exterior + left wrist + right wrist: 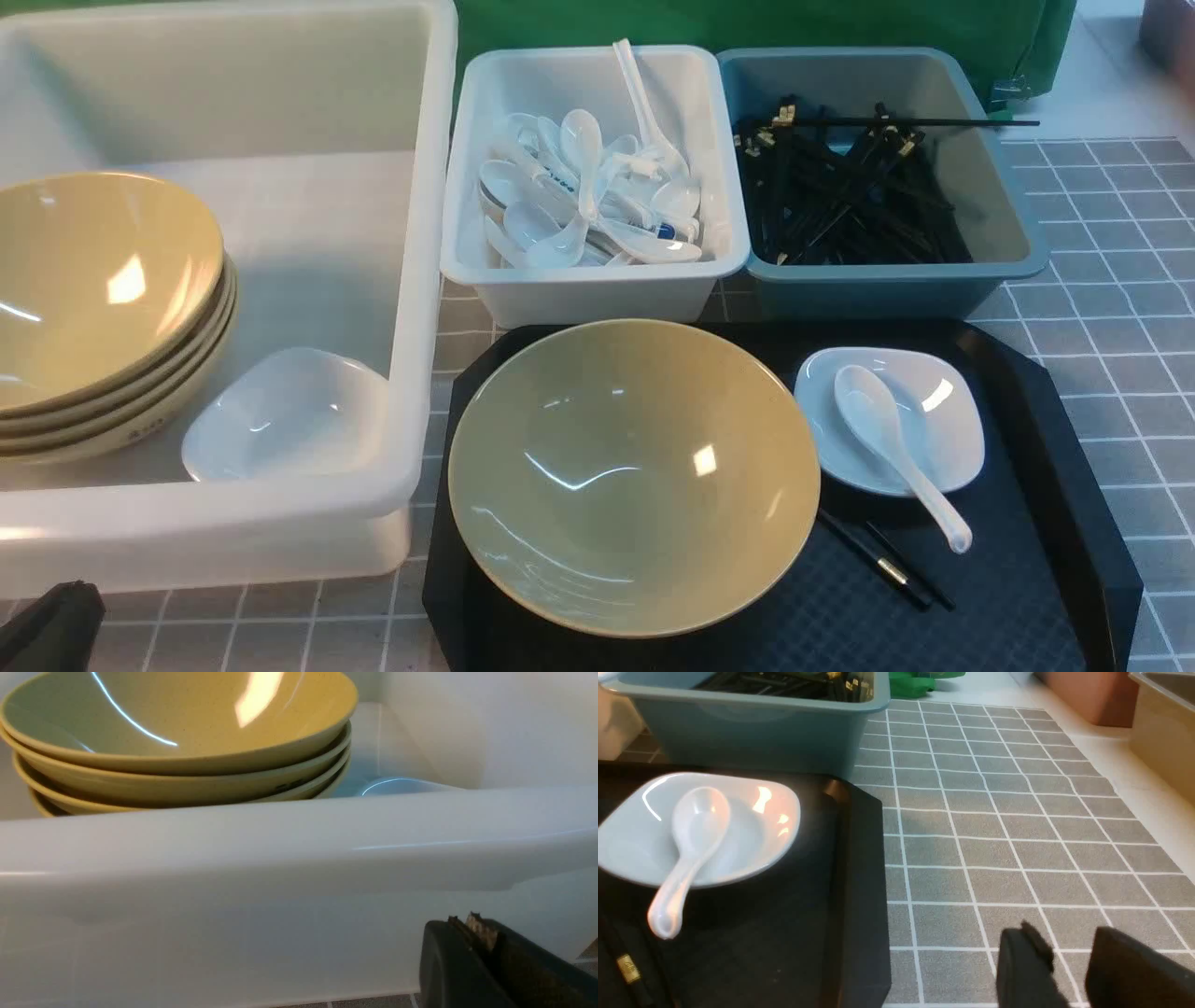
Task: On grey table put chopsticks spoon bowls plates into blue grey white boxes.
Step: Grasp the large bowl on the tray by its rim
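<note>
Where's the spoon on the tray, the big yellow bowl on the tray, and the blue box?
spoon (864, 399), front view, its scoop.
yellow bowl (635, 476), front view, inside middle.
blue box (887, 295), front view, near wall.

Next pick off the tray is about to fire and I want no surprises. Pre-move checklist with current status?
1. Pick-ready: right gripper fingers apart, nothing between them: ok.
2. Out of the way: left gripper shut, empty, low outside the large tub: ok.
3. Access: spoon lies in the white dish, handle overhanging the rim, nothing on top: ok.
4. Free to lift: chopsticks have one end hidden under the tan bowl rim: not ok.
5. Room to drop: small white bin has a heap of spoons but space above them: ok.
</note>
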